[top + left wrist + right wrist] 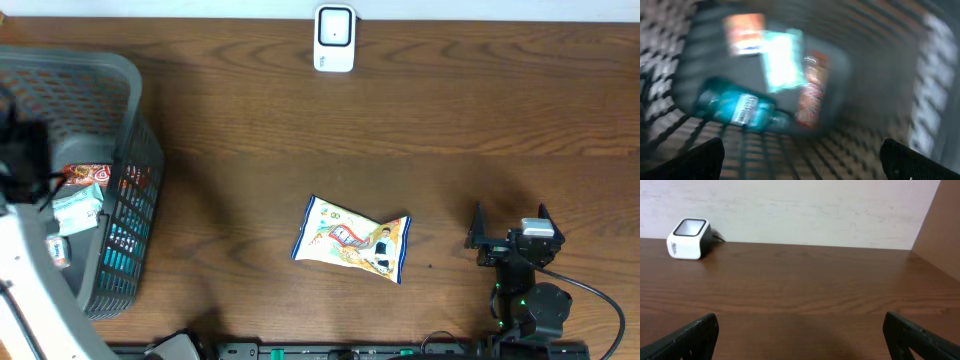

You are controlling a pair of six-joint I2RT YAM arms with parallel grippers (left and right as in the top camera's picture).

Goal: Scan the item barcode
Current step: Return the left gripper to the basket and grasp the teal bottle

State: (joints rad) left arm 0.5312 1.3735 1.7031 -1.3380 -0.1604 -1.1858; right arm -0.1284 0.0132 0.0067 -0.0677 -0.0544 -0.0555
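Note:
A white snack bag (352,240) with colourful print lies flat in the middle of the table, untouched. The white barcode scanner (334,38) stands at the far edge; the right wrist view shows the scanner (688,231) far off to the left. My left gripper (801,152) hangs open over the inside of the grey basket (130,190), nothing between its fingers. Under it, blurred, lie a teal pack (740,107), a pale green pack (782,60) and a red-orange pack (812,90). My right gripper (511,228) rests open at the near right, empty.
The mesh basket takes up the left end of the table, with my left arm (30,280) reaching over its near side. A cable (600,300) loops beside the right arm's base. Bare wood lies between the snack bag and the scanner.

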